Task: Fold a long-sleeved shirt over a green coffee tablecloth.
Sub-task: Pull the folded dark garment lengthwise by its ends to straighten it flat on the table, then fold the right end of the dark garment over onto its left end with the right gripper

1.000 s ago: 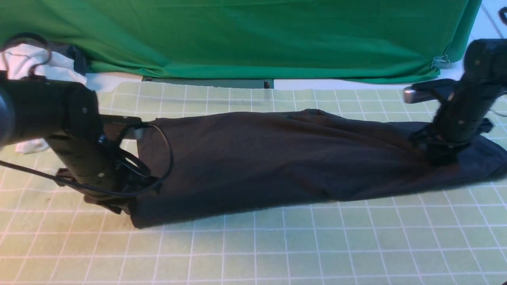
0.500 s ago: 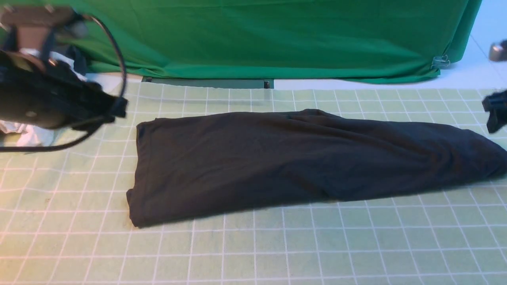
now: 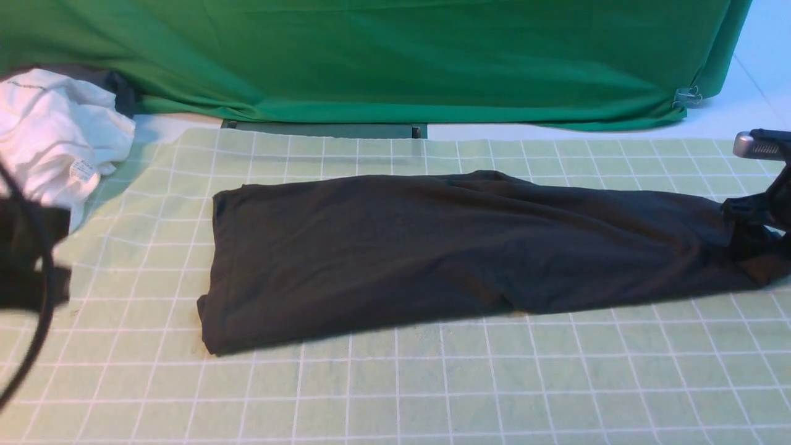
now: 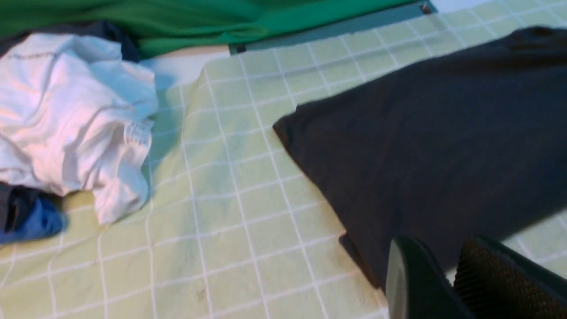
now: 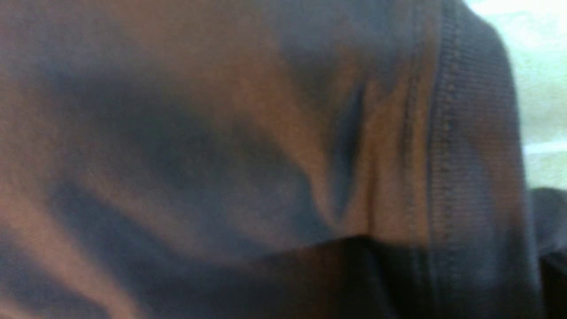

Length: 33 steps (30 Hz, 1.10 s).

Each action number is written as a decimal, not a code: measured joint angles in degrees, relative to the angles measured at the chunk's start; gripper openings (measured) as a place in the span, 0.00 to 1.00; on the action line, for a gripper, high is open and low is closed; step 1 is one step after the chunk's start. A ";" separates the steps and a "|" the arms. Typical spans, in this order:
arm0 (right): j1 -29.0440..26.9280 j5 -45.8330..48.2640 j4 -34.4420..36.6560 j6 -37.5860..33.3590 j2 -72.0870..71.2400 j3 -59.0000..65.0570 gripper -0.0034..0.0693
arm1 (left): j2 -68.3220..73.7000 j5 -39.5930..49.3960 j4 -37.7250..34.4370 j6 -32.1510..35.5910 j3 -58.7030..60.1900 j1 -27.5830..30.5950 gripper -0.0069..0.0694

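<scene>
My right pincer (image 3: 757, 213) is mostly cut off at the shirt's (image 3: 432, 253) end on the tablecloth (image 3: 395, 383), grip unclear; left pincer (image 4: 447, 279) nearly together, empty; white garment's tag (image 3: 82, 170) unreadable.

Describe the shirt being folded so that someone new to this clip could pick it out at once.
Start from the pale mint tablecloth with its white grid, which covers the table in front of the plain deep-green backdrop. Across its middle lies the long-sleeved shirt, folded into a long band running left to right. It is plain black-to-charcoal, unlike the crumpled white garment at the far left.
</scene>
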 joint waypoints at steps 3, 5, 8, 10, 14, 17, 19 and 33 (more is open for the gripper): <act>0.00 0.05 -0.02 -1.31 0.00 0.00 0.28 | -3.03 -1.22 0.90 0.00 3.49 0.00 0.22; -0.14 -0.01 0.03 -2.24 -0.05 -0.02 0.13 | -5.58 -3.74 1.79 0.00 7.66 0.00 0.22; -0.42 -0.09 0.42 -3.23 -0.23 -0.02 0.14 | -7.62 -7.68 2.16 -0.74 10.96 0.00 0.22; -0.48 -0.21 0.78 -4.01 -0.64 -0.02 0.26 | -8.98 -12.41 2.22 -1.83 13.38 0.00 0.22; -0.48 -0.52 0.78 -3.89 -1.68 -0.02 0.69 | -9.64 -17.40 2.04 -2.52 15.41 0.00 0.22; -0.56 -1.32 0.72 -3.26 -2.32 -0.08 0.91 | -9.71 -18.82 1.98 -2.52 15.66 0.00 0.22; -0.59 -2.15 0.41 -3.01 -2.72 -0.08 0.95 | -9.71 -19.16 1.91 -2.54 15.85 0.00 0.22; -1.73 -1.07 2.03 -2.76 0.30 -0.35 0.32 | -9.71 -21.26 2.15 -2.58 15.85 0.00 0.23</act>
